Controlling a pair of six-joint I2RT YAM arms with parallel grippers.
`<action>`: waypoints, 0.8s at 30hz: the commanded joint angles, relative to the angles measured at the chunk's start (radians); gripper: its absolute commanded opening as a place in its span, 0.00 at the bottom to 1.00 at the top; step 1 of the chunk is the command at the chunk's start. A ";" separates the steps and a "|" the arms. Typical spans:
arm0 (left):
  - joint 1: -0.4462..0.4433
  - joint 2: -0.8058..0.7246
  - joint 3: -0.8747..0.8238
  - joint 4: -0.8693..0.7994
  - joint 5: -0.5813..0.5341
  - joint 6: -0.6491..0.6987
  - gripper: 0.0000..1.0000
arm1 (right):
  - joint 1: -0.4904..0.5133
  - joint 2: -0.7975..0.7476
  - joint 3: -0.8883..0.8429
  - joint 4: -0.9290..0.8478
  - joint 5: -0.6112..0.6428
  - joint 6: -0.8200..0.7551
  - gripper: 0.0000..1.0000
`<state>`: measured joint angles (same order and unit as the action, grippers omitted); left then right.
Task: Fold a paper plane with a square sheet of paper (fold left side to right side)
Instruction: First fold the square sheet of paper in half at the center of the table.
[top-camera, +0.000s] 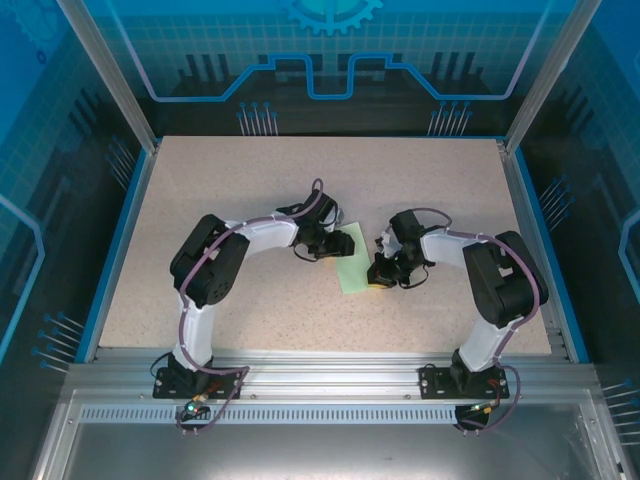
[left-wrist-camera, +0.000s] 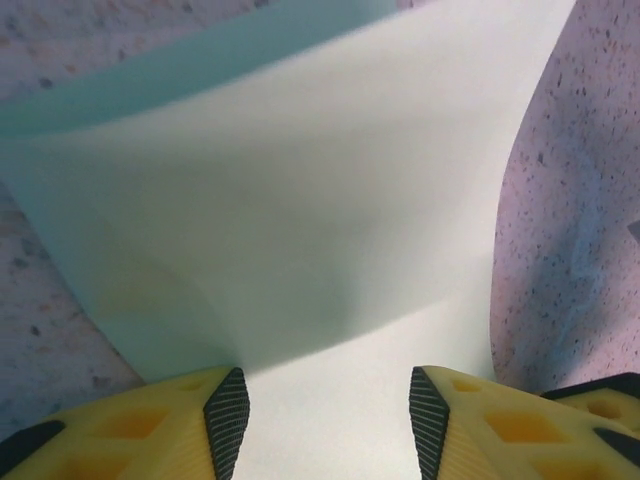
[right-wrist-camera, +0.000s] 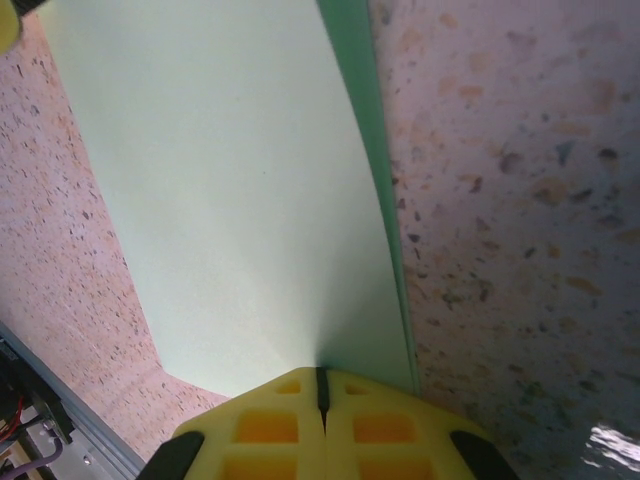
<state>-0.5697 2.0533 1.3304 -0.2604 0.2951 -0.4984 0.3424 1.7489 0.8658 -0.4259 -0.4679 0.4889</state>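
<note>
The square sheet of paper (top-camera: 353, 272) is pale mint green and lies mid-table between the two arms, folded over into a narrower strip. In the left wrist view the paper (left-wrist-camera: 300, 200) bulges up ahead of my left gripper (left-wrist-camera: 328, 400), whose jaws stand apart over the flat sheet without pinching it. That left gripper (top-camera: 347, 242) hangs at the sheet's far left corner. My right gripper (right-wrist-camera: 321, 385) is shut, with the upper layer of the paper (right-wrist-camera: 230, 200) running into the closed jaw line. A darker lower layer peeks out along the right edge. The right gripper (top-camera: 380, 278) sits at the sheet's near right side.
The speckled beige table (top-camera: 250, 190) has blue raised edges and an aluminium frame around it. The table's near rail (right-wrist-camera: 60, 430) shows at the lower left of the right wrist view.
</note>
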 joint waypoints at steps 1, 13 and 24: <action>0.064 0.055 0.041 -0.028 -0.119 0.001 0.53 | 0.002 0.067 -0.042 -0.088 0.190 -0.011 0.05; 0.087 0.101 0.123 -0.040 -0.103 -0.006 0.56 | 0.004 0.070 -0.040 -0.088 0.184 -0.012 0.05; 0.123 0.135 0.185 -0.033 -0.067 -0.014 0.56 | 0.005 0.078 -0.038 -0.090 0.178 -0.015 0.05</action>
<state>-0.4938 2.1448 1.4803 -0.3080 0.3027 -0.4999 0.3424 1.7546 0.8719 -0.4194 -0.4683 0.4885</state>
